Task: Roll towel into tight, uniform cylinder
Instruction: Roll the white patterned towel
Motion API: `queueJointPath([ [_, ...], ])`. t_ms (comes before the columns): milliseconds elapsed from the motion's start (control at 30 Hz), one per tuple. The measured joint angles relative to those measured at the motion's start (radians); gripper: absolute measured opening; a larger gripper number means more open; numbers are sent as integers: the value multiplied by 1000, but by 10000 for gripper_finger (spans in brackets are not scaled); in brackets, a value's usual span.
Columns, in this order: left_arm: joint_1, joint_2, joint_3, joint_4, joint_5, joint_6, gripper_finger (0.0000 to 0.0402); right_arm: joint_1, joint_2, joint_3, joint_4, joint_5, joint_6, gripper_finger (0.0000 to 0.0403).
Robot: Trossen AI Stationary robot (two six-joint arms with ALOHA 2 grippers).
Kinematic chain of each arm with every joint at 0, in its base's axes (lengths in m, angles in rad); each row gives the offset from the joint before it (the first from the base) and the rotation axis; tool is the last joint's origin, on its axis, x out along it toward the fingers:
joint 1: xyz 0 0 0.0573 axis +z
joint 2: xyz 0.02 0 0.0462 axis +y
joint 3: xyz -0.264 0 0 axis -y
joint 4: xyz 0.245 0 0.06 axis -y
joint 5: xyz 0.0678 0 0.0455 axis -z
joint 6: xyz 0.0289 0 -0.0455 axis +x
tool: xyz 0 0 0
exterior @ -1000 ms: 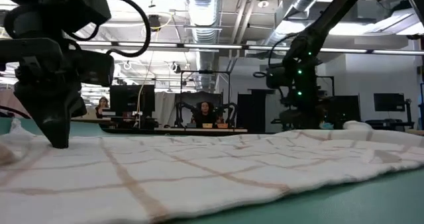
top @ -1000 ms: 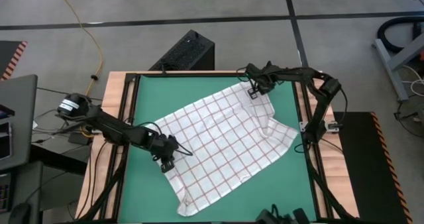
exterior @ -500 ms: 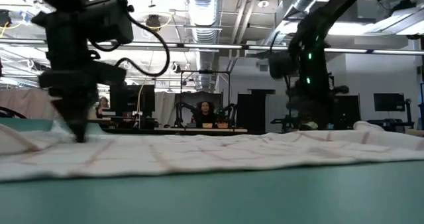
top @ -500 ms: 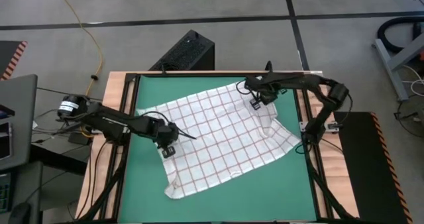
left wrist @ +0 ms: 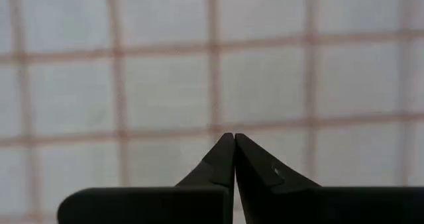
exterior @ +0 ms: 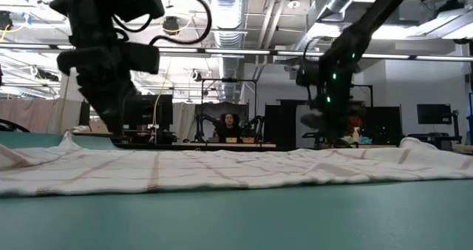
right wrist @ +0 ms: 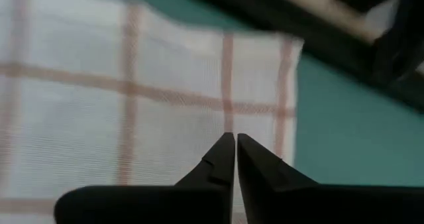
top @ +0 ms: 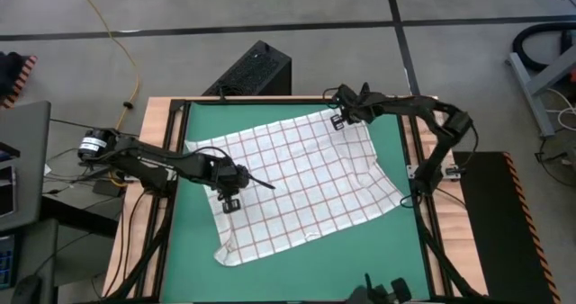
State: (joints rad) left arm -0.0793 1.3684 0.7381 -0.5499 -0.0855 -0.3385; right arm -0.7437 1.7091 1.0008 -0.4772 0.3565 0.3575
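Note:
The towel (top: 297, 187), white with a red-brown grid, lies spread out and skewed on the green mat (top: 387, 250). In the low view it is a low flat sheet (exterior: 222, 169). My left gripper (top: 230, 201) is shut and points down on the towel's left part, a little in from its left edge. My right gripper (top: 338, 122) is nearly shut over the towel's far right corner (top: 335, 115). My left gripper holds its shut fingertips (left wrist: 234, 139) just above a single flat layer of the towel (left wrist: 165, 91), in from its left edge. The fingers come from above, slanting from the table's left. The cloth lies flat on the mat. My right gripper holds its nearly shut fingertips (right wrist: 233, 139) over the towel just inside its far right corner (right wrist: 265, 71), from above. The cloth lies flat there. In the low view the tips are blurred, so I cannot tell whether they touch.
Black frame rails (top: 421, 223) border the mat. A black box (top: 256, 70) stands on the floor beyond the far edge. Bare green mat shows at the near right (top: 378, 259) and far left (top: 234, 120). People and desks show in the room behind.
The towel has slid toward the table's far and left edges; its near corner has drawn in from the near edge. The raised fold on its right side has flattened out. My left gripper has gone toward the far edge with the cloth. My right gripper has dipped nearer, then returned.

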Motion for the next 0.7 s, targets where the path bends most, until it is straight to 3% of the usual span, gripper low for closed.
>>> queueJointPath([
  [267,-60,4,-80,90,139,-114,0,-56,87,4,-80,-5,23,13],
  [533,-123,0,-197,74,160,-206,0,-48,-4,-36,-284,58,85,26],
  [700,-123,-4,-227,88,145,-254,0,-1,-77,-107,-307,-8,157,28],
])
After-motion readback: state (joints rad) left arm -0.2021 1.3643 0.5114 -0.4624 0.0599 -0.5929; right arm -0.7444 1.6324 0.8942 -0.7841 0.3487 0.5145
